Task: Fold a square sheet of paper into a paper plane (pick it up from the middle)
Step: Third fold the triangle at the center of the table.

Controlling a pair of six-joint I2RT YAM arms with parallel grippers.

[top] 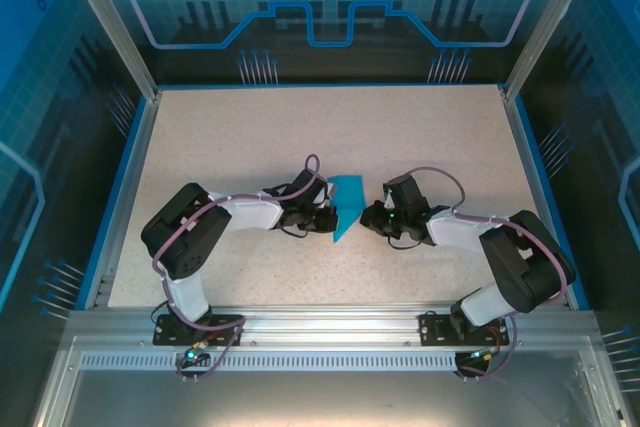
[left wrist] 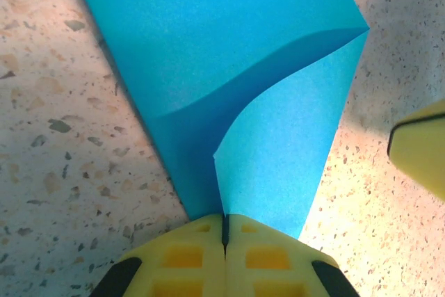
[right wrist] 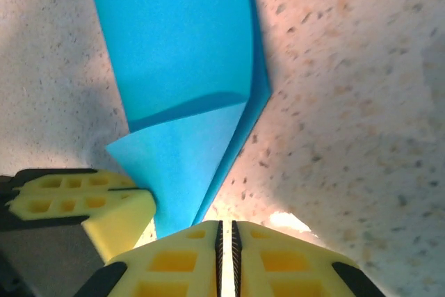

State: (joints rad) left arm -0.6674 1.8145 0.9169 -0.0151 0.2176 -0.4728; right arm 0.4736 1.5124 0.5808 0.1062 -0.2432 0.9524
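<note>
Left pincer [left wrist: 224,220] of mine is clenched on the sheet of paper [left wrist: 229,53], pads meeting over its narrow end. Sheet is bright blue, unmarked, folded to a tapering point, one flap lifting in a curve above the layer beneath. It sits mid-tabletop [left wrist: 55,137], between my two arms. My right pincer [right wrist: 226,226] is just beside it, pads nearly together with a thin slit, gripping nothing.
</note>
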